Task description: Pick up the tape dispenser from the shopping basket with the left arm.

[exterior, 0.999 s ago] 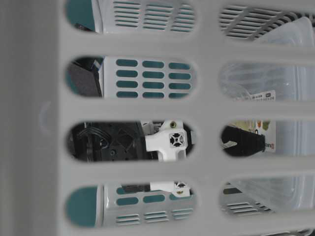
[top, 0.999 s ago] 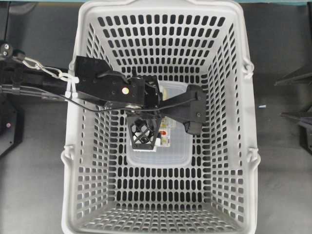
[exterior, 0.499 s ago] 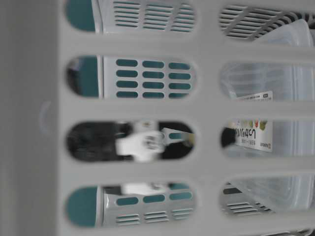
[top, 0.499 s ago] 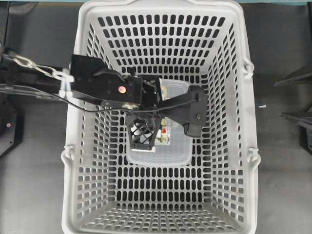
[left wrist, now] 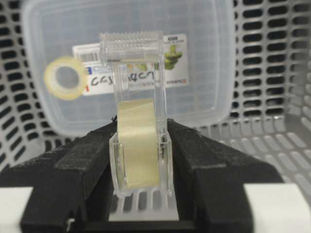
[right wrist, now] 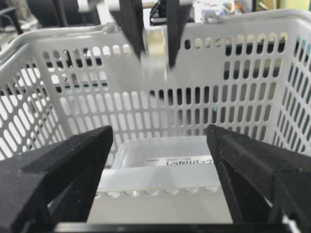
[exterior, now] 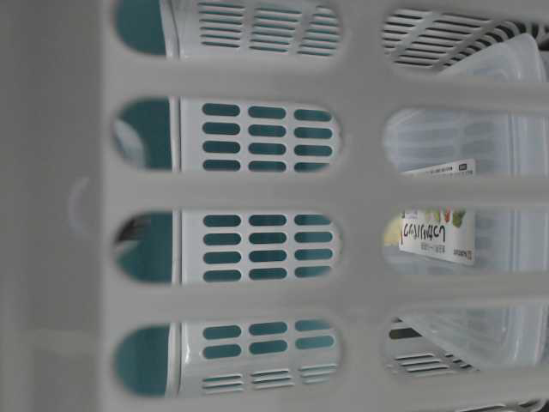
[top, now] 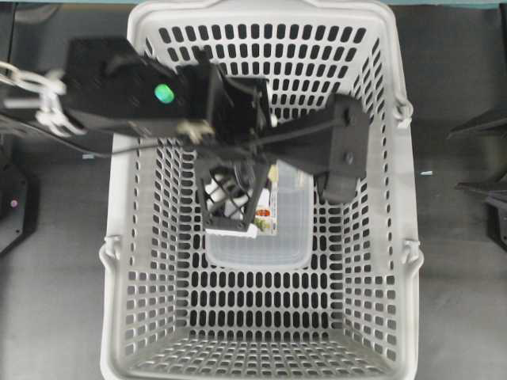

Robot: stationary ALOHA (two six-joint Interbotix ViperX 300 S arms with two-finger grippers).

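The tape dispenser (left wrist: 138, 141), clear plastic with a pale yellow roll, stands upright between the black pads of my left gripper (left wrist: 140, 128), which is shut on its sides. Overhead, the left gripper (top: 232, 198) hangs above the middle of the light grey shopping basket (top: 119, 317), high over the floor. From the right wrist view the dispenser (right wrist: 155, 53) shows blurred in the left gripper's fingers (right wrist: 131, 24) near the far rim. My right gripper (right wrist: 160, 141) is open and holds nothing, facing into the basket.
A large clear box with a colourful label (top: 293, 229) lies on the basket floor under the left gripper, also in the left wrist view (left wrist: 204, 58). A bare cream tape ring (left wrist: 65, 77) rests on the box. Slotted basket walls (right wrist: 243, 73) surround all sides.
The left gripper closed on the tape dispenser and rose with it, leaving the table-level view. Overhead it now appears larger and higher. The right gripper stayed put.
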